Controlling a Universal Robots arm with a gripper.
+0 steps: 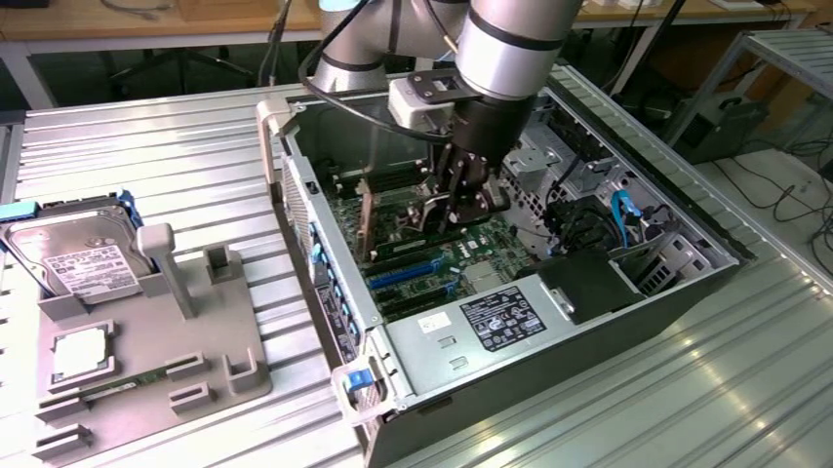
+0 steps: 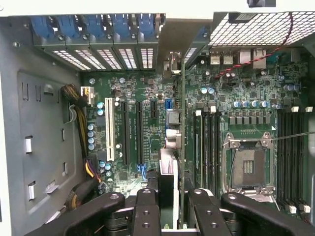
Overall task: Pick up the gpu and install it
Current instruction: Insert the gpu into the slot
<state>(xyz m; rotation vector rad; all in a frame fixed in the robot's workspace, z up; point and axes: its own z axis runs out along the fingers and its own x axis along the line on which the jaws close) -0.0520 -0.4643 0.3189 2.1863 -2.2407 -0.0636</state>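
Note:
The gpu (image 2: 182, 123) appears edge-on as a thin dark card standing upright over the green motherboard (image 2: 246, 98), between the expansion slots (image 2: 123, 132) and the memory slots. Its pale bracket (image 2: 173, 39) reaches the case's rear slot openings. My gripper (image 2: 170, 216) is shut on the gpu, one black finger (image 2: 146, 211) on each side of it. In the exterior view the gripper (image 1: 458, 216) is down inside the open computer case (image 1: 677, 292), with the gpu (image 1: 374, 226) upright by the rear wall. Whether the card sits fully in its slot I cannot tell.
A grey fixture plate (image 1: 143, 390) on the exterior view's left carries a silver hard drive (image 1: 72, 258), a processor chip (image 1: 81, 353) and a green memory stick (image 1: 131, 378). Inside the case are the power supply (image 1: 508, 317), drive cage, cables (image 2: 81, 123) and an open processor socket (image 2: 251, 167).

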